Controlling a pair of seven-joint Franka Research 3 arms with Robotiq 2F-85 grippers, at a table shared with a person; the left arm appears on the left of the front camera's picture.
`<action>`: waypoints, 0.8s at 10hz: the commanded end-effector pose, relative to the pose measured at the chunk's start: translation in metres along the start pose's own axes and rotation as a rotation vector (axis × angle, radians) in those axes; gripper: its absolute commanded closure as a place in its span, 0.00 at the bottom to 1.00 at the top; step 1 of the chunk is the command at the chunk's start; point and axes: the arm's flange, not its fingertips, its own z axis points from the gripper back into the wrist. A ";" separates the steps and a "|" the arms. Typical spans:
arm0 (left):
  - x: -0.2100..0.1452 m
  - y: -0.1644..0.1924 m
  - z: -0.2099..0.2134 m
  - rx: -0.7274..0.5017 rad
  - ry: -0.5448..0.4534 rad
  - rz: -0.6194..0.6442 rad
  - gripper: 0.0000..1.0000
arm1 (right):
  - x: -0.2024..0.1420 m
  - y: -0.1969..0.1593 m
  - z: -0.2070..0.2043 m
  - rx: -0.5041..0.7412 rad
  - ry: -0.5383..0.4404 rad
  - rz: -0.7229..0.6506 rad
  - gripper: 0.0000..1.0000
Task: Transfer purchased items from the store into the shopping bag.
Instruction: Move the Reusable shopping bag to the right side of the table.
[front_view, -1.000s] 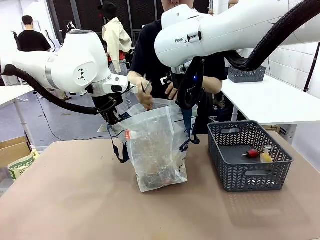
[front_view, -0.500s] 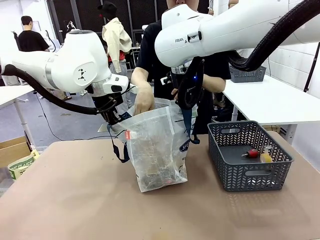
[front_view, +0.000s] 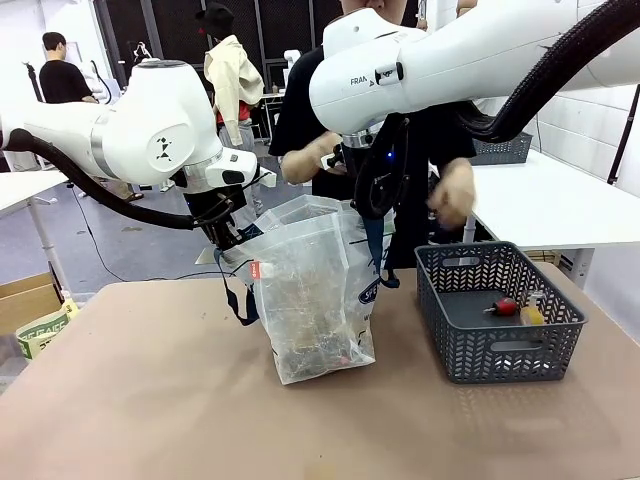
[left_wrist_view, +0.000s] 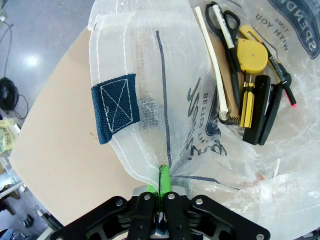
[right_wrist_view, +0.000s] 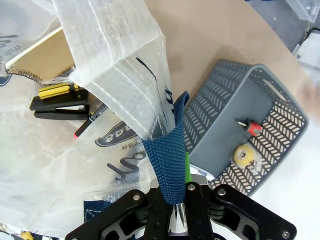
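Observation:
The clear plastic shopping bag (front_view: 315, 295) stands open at the table's middle. My left gripper (front_view: 226, 236) is shut on its left rim, with the green pads pinching the plastic (left_wrist_view: 161, 186). My right gripper (front_view: 372, 205) is shut on a navy strap handle (right_wrist_view: 170, 160) at the bag's right side. Purchased items lie inside the bag (left_wrist_view: 247, 105): scissors, a yellow tape measure, a screwdriver, a black stapler, a pen and a spiral notebook (right_wrist_view: 40, 55). A red item (front_view: 503, 307) and a yellowish one (front_view: 533, 314) lie in the grey basket (front_view: 470, 350).
The person stands behind the bag, one hand (front_view: 300, 162) raised near the chest and the other (front_view: 455, 195) blurred above the basket's far rim. The basket (right_wrist_view: 210, 100) sits to the right of the bag. A white table (front_view: 540, 200) stands at the far right.
The person's hand has come up out of the bag's mouth, and the other hand has swung right, above the basket. Both grippers and the bag have held still.

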 end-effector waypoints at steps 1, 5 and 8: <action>-0.001 0.000 0.000 0.001 0.001 0.003 1.00 | -0.001 -0.001 -0.001 -0.001 0.002 -0.003 1.00; -0.001 0.000 0.000 0.001 0.001 0.003 1.00 | -0.001 -0.001 -0.001 -0.001 0.002 -0.003 1.00; -0.001 0.000 0.000 0.001 0.001 0.003 1.00 | -0.001 -0.001 -0.001 -0.001 0.002 -0.003 1.00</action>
